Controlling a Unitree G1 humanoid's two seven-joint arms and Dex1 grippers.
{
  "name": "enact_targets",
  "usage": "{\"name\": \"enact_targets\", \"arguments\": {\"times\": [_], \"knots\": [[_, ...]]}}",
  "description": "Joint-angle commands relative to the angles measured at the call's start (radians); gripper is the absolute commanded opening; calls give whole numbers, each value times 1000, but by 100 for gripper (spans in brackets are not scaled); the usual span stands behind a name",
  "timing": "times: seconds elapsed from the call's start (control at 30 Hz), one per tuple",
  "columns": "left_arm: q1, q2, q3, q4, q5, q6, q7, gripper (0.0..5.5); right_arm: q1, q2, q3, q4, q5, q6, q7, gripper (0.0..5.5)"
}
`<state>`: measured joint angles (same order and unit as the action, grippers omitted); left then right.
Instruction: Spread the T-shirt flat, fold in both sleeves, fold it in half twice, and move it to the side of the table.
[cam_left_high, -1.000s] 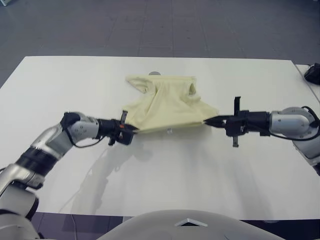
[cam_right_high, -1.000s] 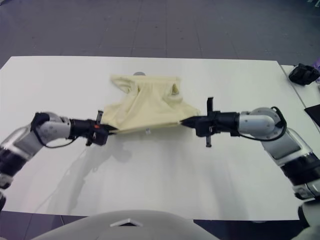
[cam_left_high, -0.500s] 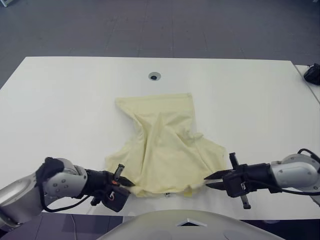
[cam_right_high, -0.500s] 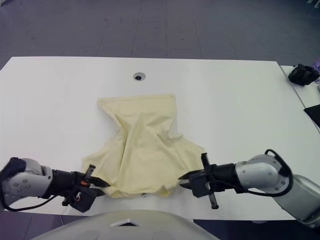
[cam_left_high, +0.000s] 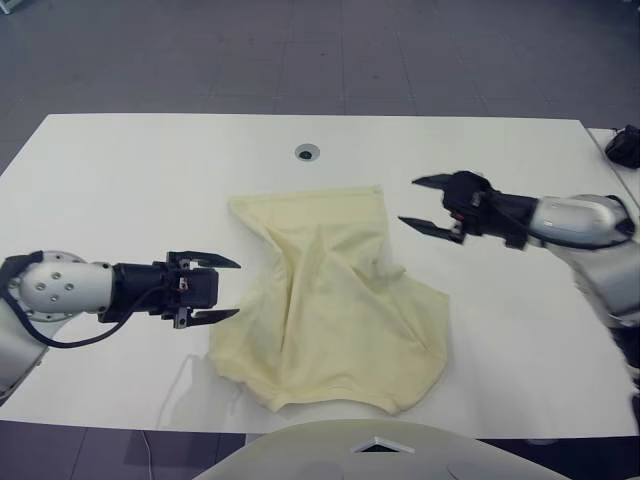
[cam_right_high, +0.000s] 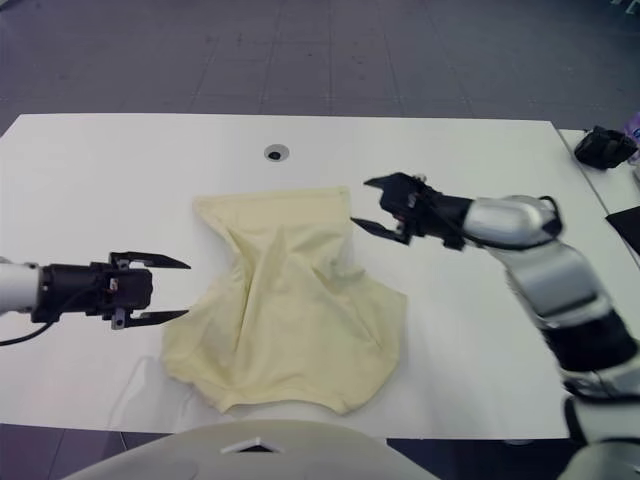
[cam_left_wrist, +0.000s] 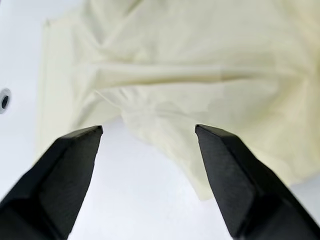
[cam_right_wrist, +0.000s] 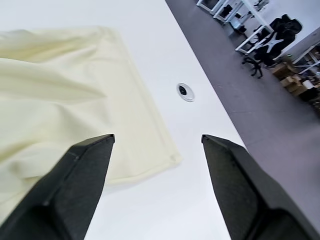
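Black left tool (cam_left_high: 232, 289) hovered wide open, empty, just left of the pale-yellow T-shirt (cam_left_high: 330, 300), which lay rumpled mid-desk (cam_left_high: 120, 170), reaching the near edge. By its far right corner, the right tool (cam_left_high: 410, 201) hung wide open, empty.

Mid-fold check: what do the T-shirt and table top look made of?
T-shirt: thin, soft fabric, likely cotton knit, matte pale yellow; it lies in loose creases. Table top: hard, smooth white surface, perhaps laminate; flat, faintly glossy.
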<state>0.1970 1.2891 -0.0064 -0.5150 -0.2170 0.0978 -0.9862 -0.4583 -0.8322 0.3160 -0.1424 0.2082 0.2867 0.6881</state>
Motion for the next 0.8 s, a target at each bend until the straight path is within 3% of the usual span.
{"name": "enact_targets", "arguments": {"times": [0.03, 0.23, 0.33, 0.53, 0.8], "knots": [[44, -40, -90, 97, 196, -102, 27, 425, -226, 238, 133, 473, -273, -179, -152, 387], [-49, -99, -118, 226, 273, -152, 31, 529, -371, 383, 201, 976, -472, -376, -297, 487], [-72, -104, -127, 292, 308, -193, 25, 540, -417, 423, 229, 1141, -543, -442, -338, 538], [-122, -161, -153, 349, 318, -230, 9, 540, -500, 436, 248, 1383, -665, -488, -445, 539], [-358, -297, -148, 440, 365, -253, 84, 540, -526, 355, 242, 1482, -767, -418, -574, 539]]}}
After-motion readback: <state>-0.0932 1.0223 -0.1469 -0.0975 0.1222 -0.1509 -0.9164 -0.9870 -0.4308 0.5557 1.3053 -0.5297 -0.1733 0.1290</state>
